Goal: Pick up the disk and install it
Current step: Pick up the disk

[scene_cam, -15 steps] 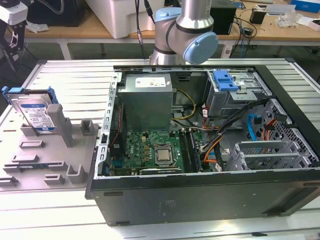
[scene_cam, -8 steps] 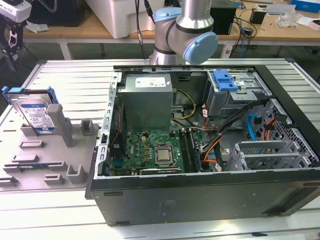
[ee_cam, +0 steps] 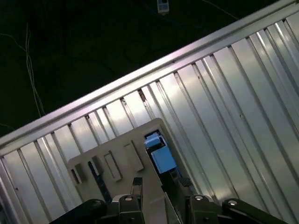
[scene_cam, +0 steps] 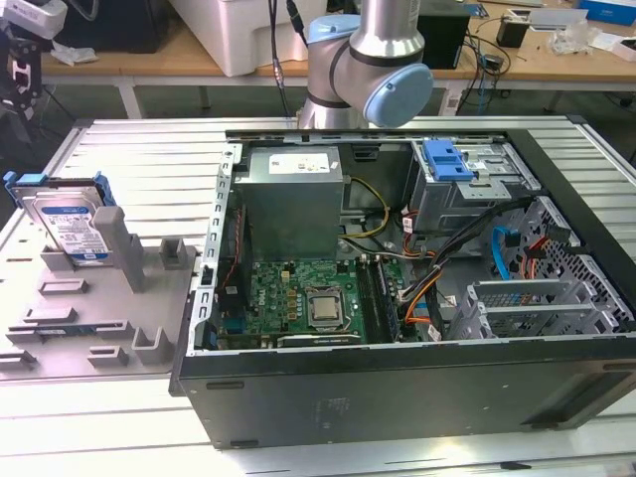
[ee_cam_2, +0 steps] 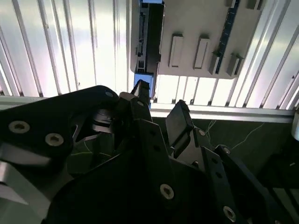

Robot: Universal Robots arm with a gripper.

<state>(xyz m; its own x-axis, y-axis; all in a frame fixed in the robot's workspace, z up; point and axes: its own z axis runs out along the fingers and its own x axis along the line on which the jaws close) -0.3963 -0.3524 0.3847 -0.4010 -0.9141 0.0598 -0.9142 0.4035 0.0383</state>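
Hovering above the fixture (scene_cam: 109,303), my pincer (ee_cam_2: 160,100) stood partly open, holding nothing. Item: disk (scene_cam: 70,224), upright on edge in the fixture's slot. Judged stiff, fairly heavy, shock-sensitive; best gripped across its flat faces, just under the blue rail (scene_cam: 28,181).

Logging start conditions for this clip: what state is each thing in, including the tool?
disk: standing on edge in the grey holder, not gripped, not installed.
grey holder: flat on the table, holding the disk.
tool: open, empty, near the disk but apart from it.
computer case: lying on its side, side panel off, inside exposed.
drive cage: seated inside the case.
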